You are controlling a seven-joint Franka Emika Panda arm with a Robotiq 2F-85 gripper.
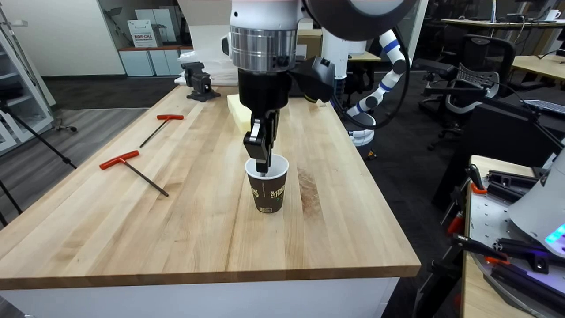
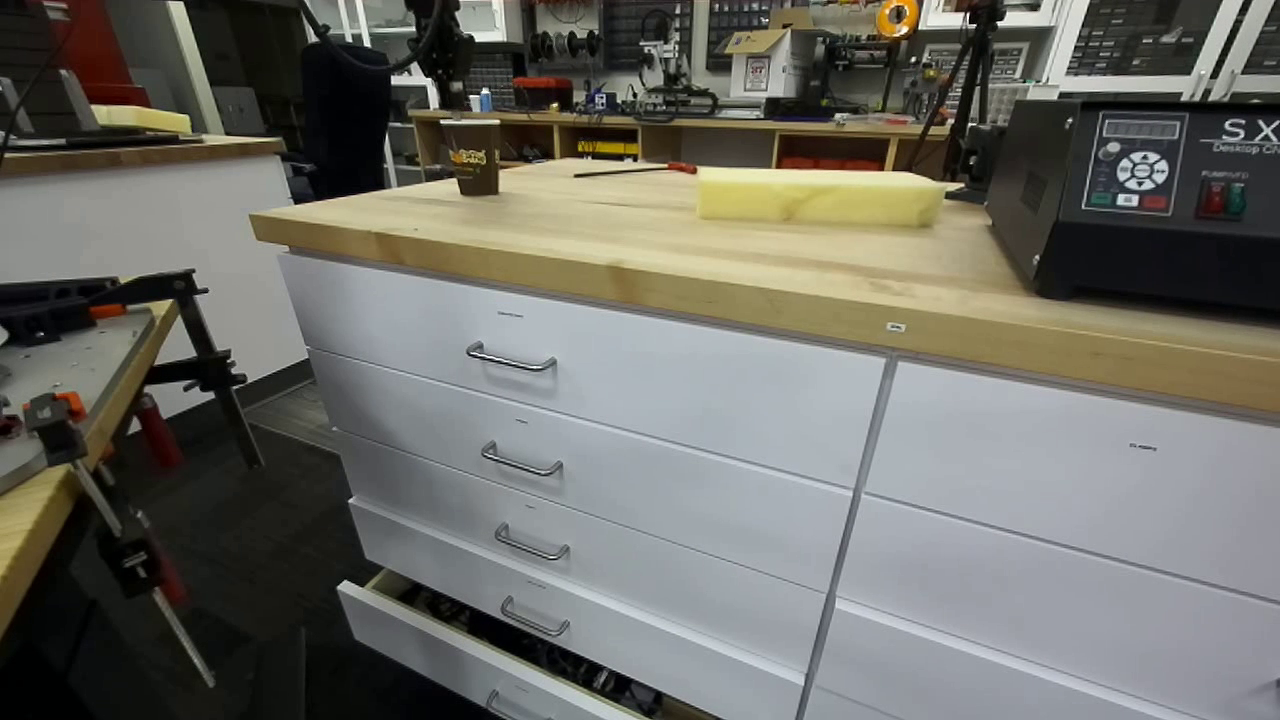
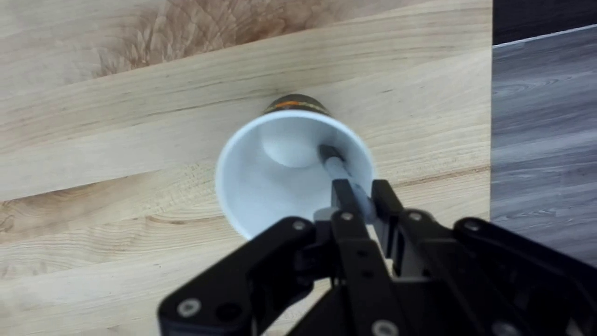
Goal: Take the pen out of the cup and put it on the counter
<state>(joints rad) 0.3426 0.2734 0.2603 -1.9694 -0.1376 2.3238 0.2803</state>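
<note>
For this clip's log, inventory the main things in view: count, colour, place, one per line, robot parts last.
Long wooden plank counter: 1, light tan, in all three views
Tapered paper cup: 1, dark brown with white rim, upright on the counter
Thin stick-like pen: 1, grey with dark end, partly inside the cup
Thin T-handled rods: 2, dark with red handles, on the counter
Rectangular foam-like block: 1, yellow, on the counter
Vise-like tool: 1, black, on the counter
Boxy keypad machine: 1, black, on the counter
Flat-fronted drawers: several, white, under the counter, one open
Robot arm: 1, white, silver and black, above the cup
Two-finger gripper: 1, black, at the cup's mouth, closed on the pen
</note>
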